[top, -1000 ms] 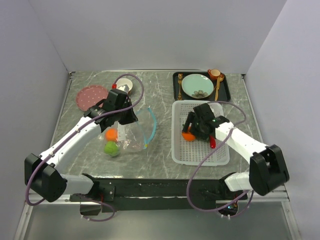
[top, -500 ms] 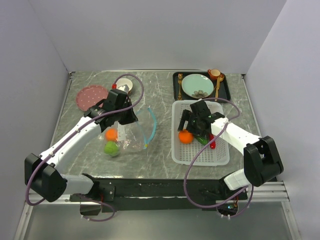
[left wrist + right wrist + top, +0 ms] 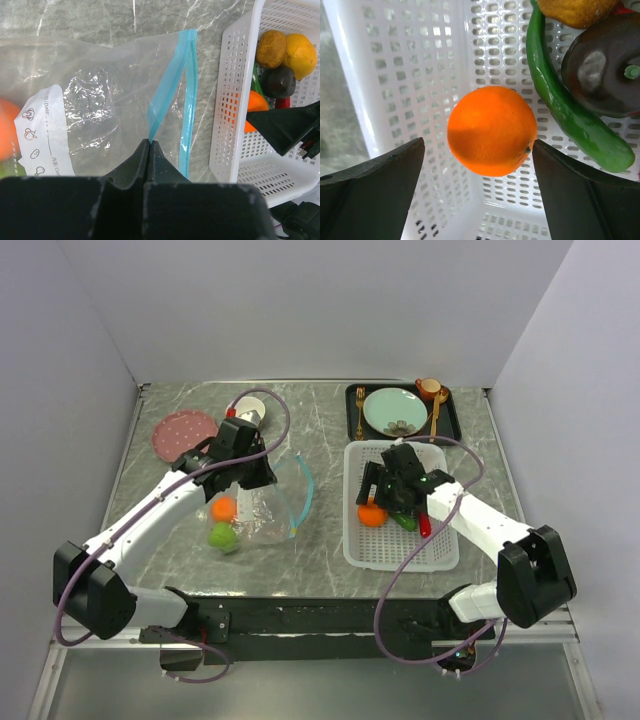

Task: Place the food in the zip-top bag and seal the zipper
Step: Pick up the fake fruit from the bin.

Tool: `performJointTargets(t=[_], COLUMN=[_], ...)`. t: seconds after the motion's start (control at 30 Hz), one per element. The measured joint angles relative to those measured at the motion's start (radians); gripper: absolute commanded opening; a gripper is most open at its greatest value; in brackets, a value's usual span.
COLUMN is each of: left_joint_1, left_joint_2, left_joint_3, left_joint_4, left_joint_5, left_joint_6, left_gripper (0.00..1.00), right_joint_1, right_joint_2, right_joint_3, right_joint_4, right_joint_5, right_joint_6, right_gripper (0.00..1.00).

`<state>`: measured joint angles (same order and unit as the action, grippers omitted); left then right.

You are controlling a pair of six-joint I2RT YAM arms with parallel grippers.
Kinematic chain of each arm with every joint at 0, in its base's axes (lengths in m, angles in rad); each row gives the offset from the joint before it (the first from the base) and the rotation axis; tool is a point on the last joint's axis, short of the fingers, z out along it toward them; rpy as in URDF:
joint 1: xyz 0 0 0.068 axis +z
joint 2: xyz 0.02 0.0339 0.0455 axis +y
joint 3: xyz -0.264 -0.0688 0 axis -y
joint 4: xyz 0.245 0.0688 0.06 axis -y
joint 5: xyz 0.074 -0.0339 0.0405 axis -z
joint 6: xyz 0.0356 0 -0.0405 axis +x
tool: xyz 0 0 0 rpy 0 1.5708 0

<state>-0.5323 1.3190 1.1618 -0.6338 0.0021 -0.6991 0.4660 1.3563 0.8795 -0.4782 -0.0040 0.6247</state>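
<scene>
Between the wide-spread fingers (image 3: 375,190) of the right gripper (image 3: 477,150) sits an orange (image 3: 491,131), resting on the floor of the white basket (image 3: 350,75). One finger stands clear of the orange, with bare mesh showing in the gap. The other finger's tip comes right up to the orange's far side, though whether it touches cannot be told. Just past that second finger a green pepper (image 3: 560,115) lies along the basket floor, close beside the orange. A dark fruit (image 3: 605,70) rests against the pepper on the side away from the fingers, and a yellow-brown fruit (image 3: 575,10) sits ahead of the fingertips, partly cut off by the frame. A red chili (image 3: 282,102) peeks out beside the dark fruit.

The left gripper (image 3: 149,145) is pinched tight, its two fingers pressed together on the teal zipper (image 3: 170,85) of the clear bag (image 3: 100,90). From the pinch one strip of the zipper runs away ahead of the fingertips. A second strip doubles back beside it on the basket side, so the mouth stands parted. The bag's body spreads to the other side of the fingers, lying crumpled on the marbled table (image 3: 90,20). A white label (image 3: 42,135) shows through the plastic near the fingers. Inside the bag, well off to that side, are a second orange (image 3: 224,508) and a green apple (image 3: 222,535), touching each other.
</scene>
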Motion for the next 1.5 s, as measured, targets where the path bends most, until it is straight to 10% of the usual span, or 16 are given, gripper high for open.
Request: performJointTargets(t=[1.5], left_joint_1=[0.000], left_joint_2=[0.018], left_joint_3=[0.021], left_joint_4=[-0.016], left_joint_5=[0.001], left_joint_6=[0.000], left_gripper=[0.01], right_joint_1=[0.029], right_joint_2=[0.093], right_joint_3=[0.044], right_joint_4=[-0.048], right_joint_5=[0.021], right_joint_6=[-0.068], right_gripper=[0.90])
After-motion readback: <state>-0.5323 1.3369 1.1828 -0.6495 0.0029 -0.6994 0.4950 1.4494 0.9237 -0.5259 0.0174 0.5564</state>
